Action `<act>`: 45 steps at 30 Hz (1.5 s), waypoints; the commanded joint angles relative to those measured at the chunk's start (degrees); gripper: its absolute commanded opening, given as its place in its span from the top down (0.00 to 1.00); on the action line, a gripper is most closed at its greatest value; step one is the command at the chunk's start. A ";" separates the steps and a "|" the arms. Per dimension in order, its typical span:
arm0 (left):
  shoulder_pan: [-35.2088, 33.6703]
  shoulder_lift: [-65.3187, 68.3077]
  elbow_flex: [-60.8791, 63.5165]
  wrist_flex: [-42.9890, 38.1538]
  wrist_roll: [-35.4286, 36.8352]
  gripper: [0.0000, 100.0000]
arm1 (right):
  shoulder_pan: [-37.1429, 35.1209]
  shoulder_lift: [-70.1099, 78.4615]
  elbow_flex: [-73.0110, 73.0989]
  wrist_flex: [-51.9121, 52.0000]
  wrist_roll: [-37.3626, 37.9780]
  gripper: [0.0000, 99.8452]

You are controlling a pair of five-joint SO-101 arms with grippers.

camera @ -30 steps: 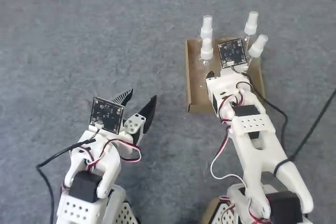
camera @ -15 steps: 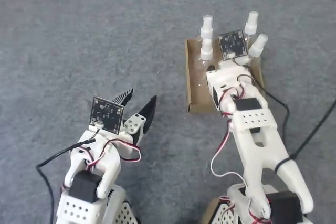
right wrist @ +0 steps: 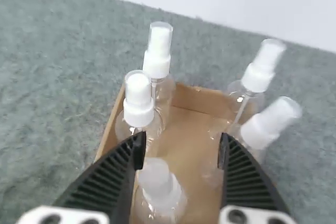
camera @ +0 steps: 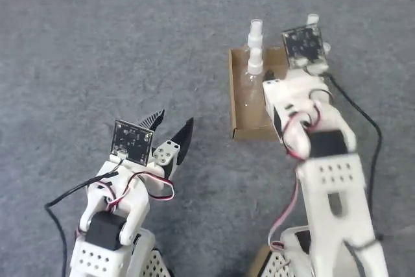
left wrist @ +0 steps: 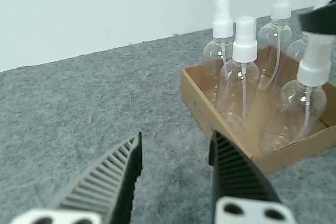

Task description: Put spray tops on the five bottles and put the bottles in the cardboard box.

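The cardboard box (camera: 232,98) sits on the grey carpet ahead of the right arm (camera: 305,105). Clear bottles with white spray tops stand upright inside it, among them one bottle (right wrist: 139,103), a second bottle (right wrist: 157,51) and a third bottle (right wrist: 261,72). My right gripper (right wrist: 180,142) hangs open above the box, and the top of one capped bottle (right wrist: 156,182) stands between its fingers without being touched. My left gripper (camera: 175,120) is open over bare carpet, left of the box, holding nothing. It faces the box (left wrist: 210,114) and the bottles (left wrist: 244,51).
Grey carpet (camera: 130,50) covers the table around the box. A pale wall (left wrist: 105,3) runs along the far edge. Cables (camera: 353,111) trail from the right arm near the box's right side.
The right arm has risen and swung toward the far side of the box, so its wrist board now sits over the far rim. The left arm has not moved.
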 commanded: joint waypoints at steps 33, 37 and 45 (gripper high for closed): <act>-33.85 -10.11 11.03 12.40 -0.26 0.98 | 7.87 -61.14 49.49 20.35 15.30 0.98; -34.99 -9.85 14.73 6.07 -0.26 0.98 | 8.04 -61.14 51.69 19.82 6.24 0.98; -35.34 -9.85 14.81 6.33 -0.26 0.98 | 8.48 -61.05 57.41 20.53 0.35 0.98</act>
